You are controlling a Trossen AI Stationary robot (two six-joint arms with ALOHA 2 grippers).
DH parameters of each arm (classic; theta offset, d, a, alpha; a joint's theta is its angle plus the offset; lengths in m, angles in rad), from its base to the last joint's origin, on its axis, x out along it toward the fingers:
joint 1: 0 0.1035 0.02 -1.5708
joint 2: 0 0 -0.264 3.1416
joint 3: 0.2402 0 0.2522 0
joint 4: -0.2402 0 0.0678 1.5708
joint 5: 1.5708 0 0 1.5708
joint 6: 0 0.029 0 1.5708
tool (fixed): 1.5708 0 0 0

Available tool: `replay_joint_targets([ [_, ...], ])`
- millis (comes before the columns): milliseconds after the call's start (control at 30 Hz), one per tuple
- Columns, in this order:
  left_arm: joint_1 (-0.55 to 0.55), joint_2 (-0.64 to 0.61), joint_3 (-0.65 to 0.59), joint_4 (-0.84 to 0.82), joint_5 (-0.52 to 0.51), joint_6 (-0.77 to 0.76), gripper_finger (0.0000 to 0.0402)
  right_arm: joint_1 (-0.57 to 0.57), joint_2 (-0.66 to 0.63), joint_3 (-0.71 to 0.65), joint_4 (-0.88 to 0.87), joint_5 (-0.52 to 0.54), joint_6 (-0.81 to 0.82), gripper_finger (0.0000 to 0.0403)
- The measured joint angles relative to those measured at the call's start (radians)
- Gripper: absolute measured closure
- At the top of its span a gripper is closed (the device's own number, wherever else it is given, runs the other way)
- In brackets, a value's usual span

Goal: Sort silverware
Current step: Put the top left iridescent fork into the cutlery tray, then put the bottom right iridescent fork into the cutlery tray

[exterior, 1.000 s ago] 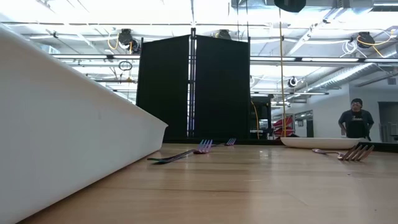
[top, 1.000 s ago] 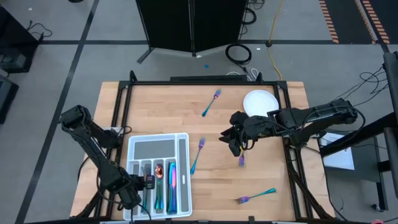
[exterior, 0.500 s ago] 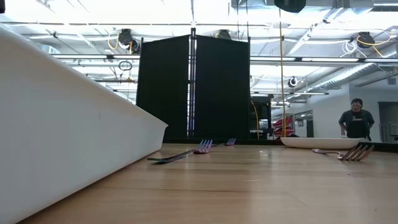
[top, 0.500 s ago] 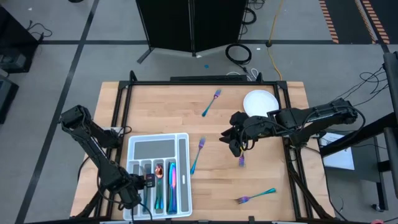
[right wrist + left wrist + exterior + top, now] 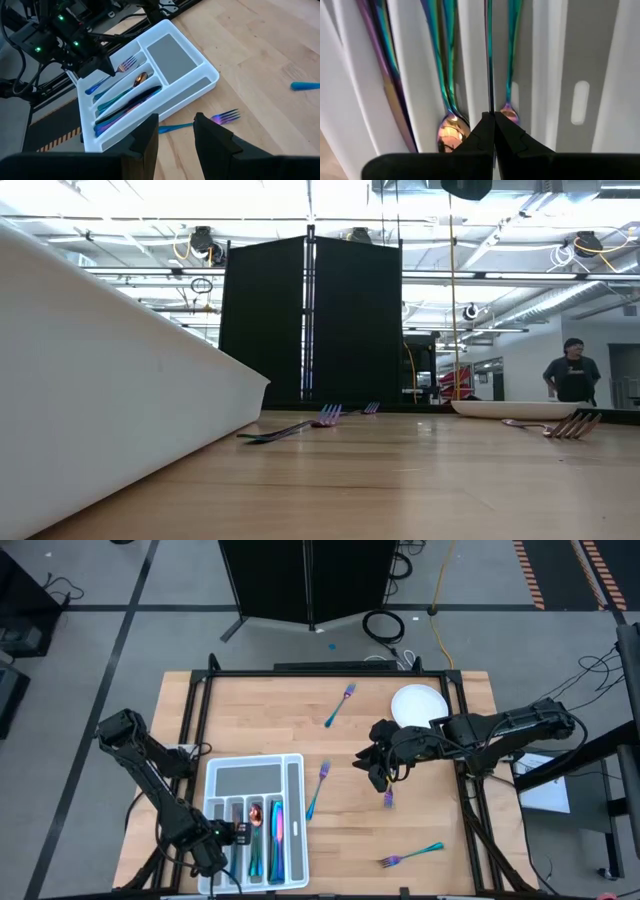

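Silverware in view: sorted pieces lie lengthwise in the narrow slots of the white tray (image 5: 293, 772) at the table's 7 o'clock corner, among them a coppery-bowled spoon (image 5: 256, 813) and a teal piece (image 5: 276, 830). Loose on the wooden table (image 5: 260, 710): one fork (image 5: 340, 705) near 12 o'clock, one fork (image 5: 318, 789) just beside the tray's edge toward 3 o'clock, one fork (image 5: 410, 856) near 5 o'clock, and a small piece (image 5: 388, 799) directly below my right gripper. A round white plate (image 5: 418, 705) sits toward 1 o'clock.

My left gripper (image 5: 493, 131) hangs over the tray's near end, fingers pressed together, holding nothing I can confirm; a spoon bowl (image 5: 451, 134) shows just beside its tip.

My right gripper (image 5: 175, 131) hovers above mid-table toward 3 o'clock, fingers partly apart, empty.
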Motion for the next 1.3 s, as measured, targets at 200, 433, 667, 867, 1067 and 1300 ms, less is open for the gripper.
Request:
replay_joint_targets([
  [200, 0.0, 0.0, 0.0, 0.03, -0.028, 0.0, 0.0394, 0.0, 0.0, 0.0, 0.0, -0.004, 0.013, 0.0294],
  [433, 0.0, -0.003, 0.001, 0.03, -0.059, -0.05, 0.0349, 0.0, 0.0, 0.0, 0.0, -0.004, 0.015, 0.0294],
  [667, 0.0, -0.003, 0.001, -0.048, 0.028, -0.053, 0.0327, 0.0, 0.0, 0.0, -0.005, -0.004, 0.014, 0.0294],
  [867, -0.001, -0.01, 0.001, -0.071, 0.026, -0.104, 0.0327, 0.0, 0.0, 0.0, -0.011, -0.003, 0.011, 0.0294],
  [1067, 0.023, -0.085, 0.011, -0.048, -0.033, -0.226, 0.0327, 0.0, 0.0, 0.0, -0.02, -0.003, 0.011, 0.0294],
  [1300, 0.149, -0.227, 0.015, 0.06, -0.289, -0.236, 0.0327, 0.0, 0.0, 0.0, -0.02, -0.003, 0.006, 0.0294],
])
